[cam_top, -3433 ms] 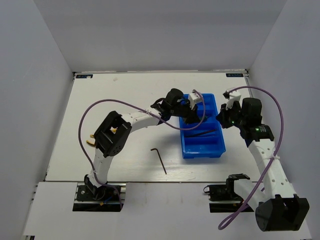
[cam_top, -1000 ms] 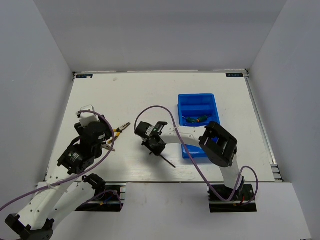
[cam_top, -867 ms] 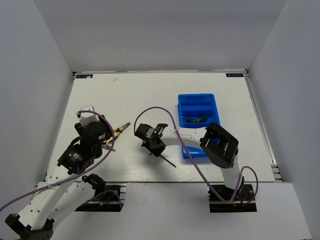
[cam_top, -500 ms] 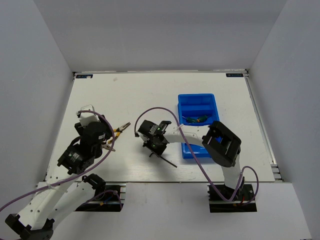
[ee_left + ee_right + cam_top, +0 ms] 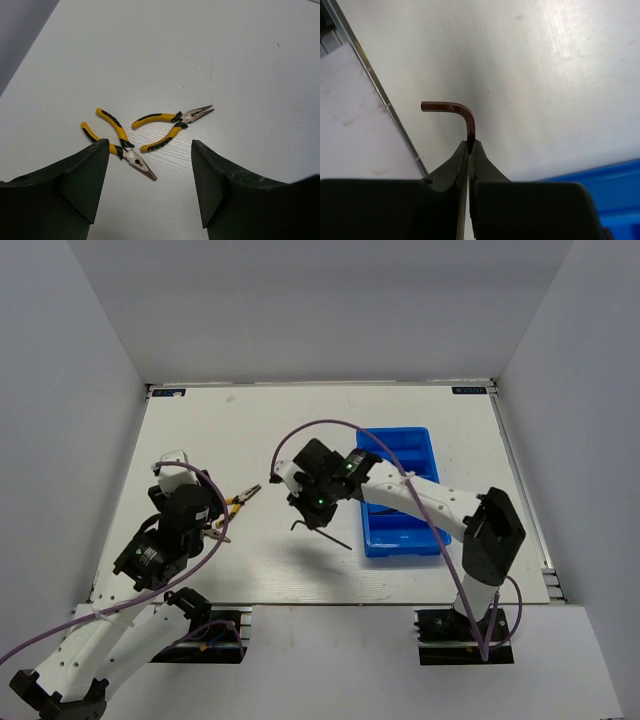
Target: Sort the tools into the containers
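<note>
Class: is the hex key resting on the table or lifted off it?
Lifted. The right gripper has its jaws shut on the hex key; overhead, its shadow lies apart on the table.

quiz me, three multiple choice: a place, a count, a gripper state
1. Where do the pliers lie? A) on the white table below the left gripper B) on top of an arm C) against the back wall
2. How many pliers show in the left wrist view? A) one B) two C) four
3. How do the jaws of the right gripper stand? A) wide open B) shut on a screwdriver C) shut on the hex key

1 A: both lie flat there. 2 B: two yellow-and-black pairs, side by side. 3 C: the jaws pinch the key near its bend.
</note>
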Controlling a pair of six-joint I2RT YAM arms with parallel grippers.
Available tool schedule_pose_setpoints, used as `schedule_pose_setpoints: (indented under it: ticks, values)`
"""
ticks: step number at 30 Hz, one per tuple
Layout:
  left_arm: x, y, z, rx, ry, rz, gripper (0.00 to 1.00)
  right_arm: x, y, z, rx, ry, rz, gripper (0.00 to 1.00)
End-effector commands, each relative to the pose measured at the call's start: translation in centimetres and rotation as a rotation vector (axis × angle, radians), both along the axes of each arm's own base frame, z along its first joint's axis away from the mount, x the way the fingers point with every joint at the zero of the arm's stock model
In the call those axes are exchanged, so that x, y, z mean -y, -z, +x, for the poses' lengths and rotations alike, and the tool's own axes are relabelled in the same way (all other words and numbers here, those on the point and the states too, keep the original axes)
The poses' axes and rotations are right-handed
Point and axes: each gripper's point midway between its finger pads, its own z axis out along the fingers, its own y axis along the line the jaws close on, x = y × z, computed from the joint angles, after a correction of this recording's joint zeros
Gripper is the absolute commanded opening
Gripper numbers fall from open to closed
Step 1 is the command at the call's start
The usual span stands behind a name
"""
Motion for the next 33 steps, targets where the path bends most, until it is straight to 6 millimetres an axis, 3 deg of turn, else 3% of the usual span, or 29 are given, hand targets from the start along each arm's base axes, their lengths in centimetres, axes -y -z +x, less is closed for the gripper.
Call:
schedule_pose_setpoints:
  ticks: [1, 2, 5, 8, 9, 12, 13, 14, 15, 16, 18, 19, 22, 27, 33]
  values:
    - [-0.1, -0.7, 0.0, 0.029, -0.002, -0.015, 0.76, 0.6, -4.7, 2.3, 0.132, -0.002, 0.062, 0.00]
    - [-0.1, -0.3, 0.0, 0.022, -0.002, -0.010, 0.76, 1.1, -6.5, 3.7, 0.202, 0.029, 0.071, 0.00]
    - [0.1, -0.3, 0.0, 0.019, 0.006, -0.013, 0.76, 2.9, -9.3, 6.1, 0.345, 0.041, 0.080, 0.00]
    - [0.1, -0.4, 0.1, 0.025, 0.010, -0.010, 0.76, 5.3, -10.5, 8.5, 0.452, 0.037, 0.090, 0.00]
    - [0.3, -0.4, 0.1, 0.022, 0.018, -0.014, 0.76, 7.6, -10.8, 9.2, 0.482, 0.068, 0.083, 0.00]
    - [0.4, -0.5, 0.2, 0.025, 0.029, -0.014, 0.76, 9.9, -12.7, 10.9, 0.600, 0.049, 0.113, 0.00]
    - [0.4, -0.5, 0.2, 0.025, 0.029, -0.014, 0.76, 11.3, -11.0, 11.2, 0.590, 0.040, 0.075, 0.00]
    - [0.7, -0.6, 0.3, 0.030, 0.042, -0.016, 0.76, 12.5, -10.8, 11.9, 0.605, 0.038, 0.059, 0.00]
    - [0.7, -0.6, 0.3, 0.030, 0.042, -0.016, 0.76, 12.4, -10.7, 11.2, 0.597, -0.003, 0.108, 0.00]
    - [0.7, -0.6, 0.3, 0.030, 0.042, -0.016, 0.76, 14.0, -9.5, 12.0, 0.586, 0.008, 0.089, 0.00]
    - [0.7, -0.6, 0.3, 0.030, 0.042, -0.016, 0.76, 13.5, -8.7, 11.2, 0.545, -0.084, 0.160, 0.00]
    - [0.8, -0.6, 0.3, 0.027, 0.050, -0.020, 0.76, 14.5, -7.9, 12.1, 0.522, -0.056, 0.158, 0.00]
    - [0.9, -0.4, 0.4, 0.020, 0.050, -0.015, 0.76, 14.5, -7.3, 12.9, 0.498, -0.068, 0.204, 0.00]
    - [0.8, -0.2, 0.3, 0.020, 0.050, -0.015, 0.76, 17.3, -4.9, 15.5, 0.527, -0.089, 0.128, 0.00]
    - [1.1, -0.1, 0.5, 0.015, 0.061, -0.011, 0.76, 17.5, -3.5, 15.7, 0.431, -0.157, 0.170, 0.00]
